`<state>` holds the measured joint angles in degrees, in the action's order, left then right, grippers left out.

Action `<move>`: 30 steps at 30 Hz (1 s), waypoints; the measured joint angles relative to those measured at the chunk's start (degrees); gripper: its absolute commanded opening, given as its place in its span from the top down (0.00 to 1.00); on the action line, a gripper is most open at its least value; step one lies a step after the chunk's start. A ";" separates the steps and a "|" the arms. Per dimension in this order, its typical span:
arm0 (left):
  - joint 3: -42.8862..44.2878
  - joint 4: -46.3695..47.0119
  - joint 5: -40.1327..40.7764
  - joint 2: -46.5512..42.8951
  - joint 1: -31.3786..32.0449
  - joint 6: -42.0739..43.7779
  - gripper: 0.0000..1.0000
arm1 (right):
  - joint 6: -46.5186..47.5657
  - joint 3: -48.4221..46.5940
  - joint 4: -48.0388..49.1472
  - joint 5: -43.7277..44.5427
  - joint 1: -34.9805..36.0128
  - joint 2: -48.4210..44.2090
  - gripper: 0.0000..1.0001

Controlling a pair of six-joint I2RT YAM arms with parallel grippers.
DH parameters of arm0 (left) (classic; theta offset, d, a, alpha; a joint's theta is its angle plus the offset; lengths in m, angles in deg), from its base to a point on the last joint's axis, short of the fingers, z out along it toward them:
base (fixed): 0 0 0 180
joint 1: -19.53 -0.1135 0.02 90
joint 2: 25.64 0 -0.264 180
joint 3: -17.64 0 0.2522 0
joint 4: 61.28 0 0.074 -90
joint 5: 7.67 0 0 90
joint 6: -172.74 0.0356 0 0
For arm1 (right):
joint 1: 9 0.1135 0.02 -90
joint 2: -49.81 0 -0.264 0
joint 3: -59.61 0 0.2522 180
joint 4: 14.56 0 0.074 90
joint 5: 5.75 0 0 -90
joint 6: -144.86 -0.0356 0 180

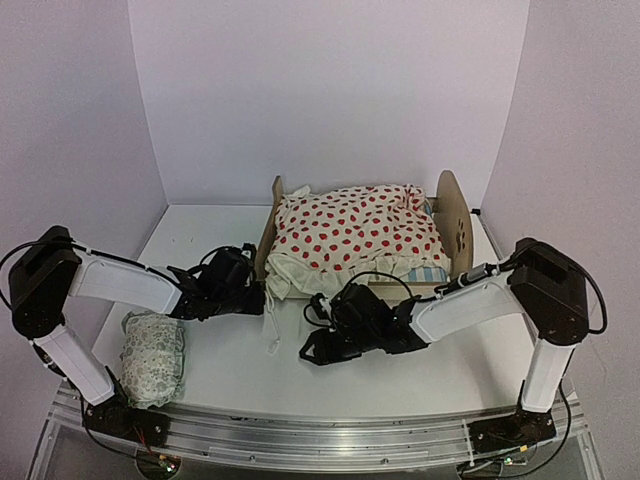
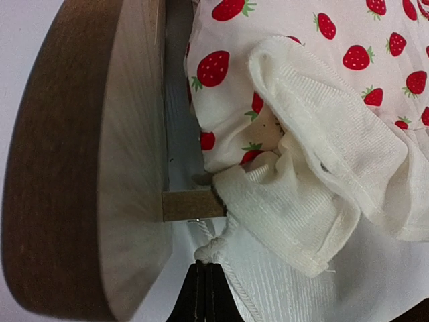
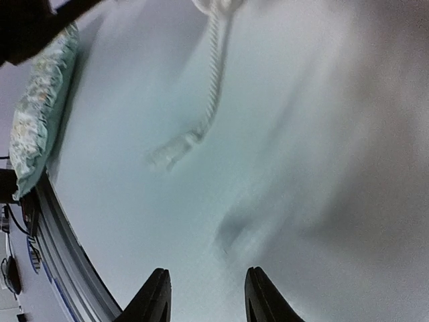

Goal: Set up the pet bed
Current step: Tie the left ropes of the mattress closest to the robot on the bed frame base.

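The white table before me carries the bed at its far middle and the pillow near the front edge on my left. A white cord trails off the bed onto the tabletop.

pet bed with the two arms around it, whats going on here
The pet bed sits at the back of the table with the strawberry blanket heaped on it. The left gripper is shut at the bed's low end board, its tips right by a knotted white cord; whether it pinches the cord is unclear. The right gripper hangs open over the table in front of the bed, holding nothing. The pillow lies off the bed, near the left arm's base.
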<state>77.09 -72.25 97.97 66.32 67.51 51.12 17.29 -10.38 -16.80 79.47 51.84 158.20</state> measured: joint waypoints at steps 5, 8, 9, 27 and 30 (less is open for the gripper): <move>2.93 -2.97 1.41 1.87 -0.08 0.12 1.00 | 0.12 -1.17 12.50 6.70 0.85 3.60 0.62; 3.87 -4.37 1.94 2.58 -0.09 -0.16 1.00 | 0.12 -1.19 20.18 11.25 0.85 6.26 0.61; 3.89 -4.70 2.16 2.68 -0.10 -0.30 1.00 | 0.13 -1.19 22.44 12.54 0.85 7.27 0.60; 3.31 -6.71 2.86 2.34 -0.17 -1.29 1.00 | 3.30 -12.59 37.69 21.60 0.83 24.13 0.65; 2.96 -6.78 2.42 1.53 -0.34 -1.14 1.00 | 3.78 -14.67 38.23 22.05 0.83 26.52 0.66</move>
<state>80.06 -79.03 100.39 67.84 67.17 49.98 21.07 -25.05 21.43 101.52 52.67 184.73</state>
